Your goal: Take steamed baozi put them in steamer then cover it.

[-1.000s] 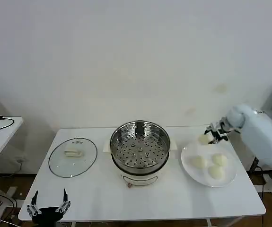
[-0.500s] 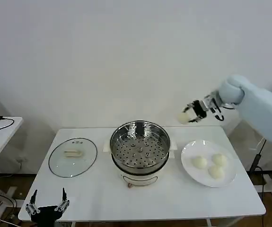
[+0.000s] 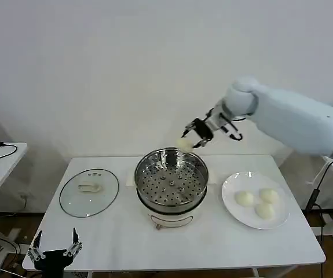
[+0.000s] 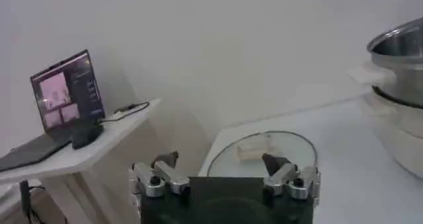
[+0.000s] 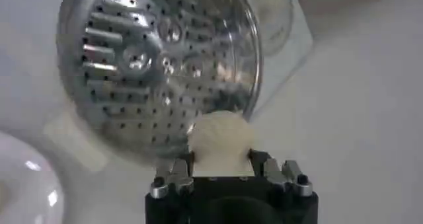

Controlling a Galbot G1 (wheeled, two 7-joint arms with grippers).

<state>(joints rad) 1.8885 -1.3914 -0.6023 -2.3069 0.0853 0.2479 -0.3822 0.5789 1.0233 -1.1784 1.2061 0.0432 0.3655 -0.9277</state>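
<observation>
At the lower left of the head view the left gripper (image 3: 55, 253) hangs idle above worktop (image 3: 120, 237) height, jaws spread and empty, with the cover (image 3: 89, 191) flat on the worktop just beyond it. In the centre stands the steamer (image 3: 171, 179), its perforated tray bare. Above its far rim the right gripper (image 3: 196, 138) pinches one steamed baozi (image 3: 183, 143), while three more lie on the white plate (image 3: 233, 204) at the right; no writing is legible.

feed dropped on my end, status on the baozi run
Right gripper shut on one baozi, above the steamer's far rim. Left gripper open, parked. Three baozi on plate. Cover off, path clear.
</observation>
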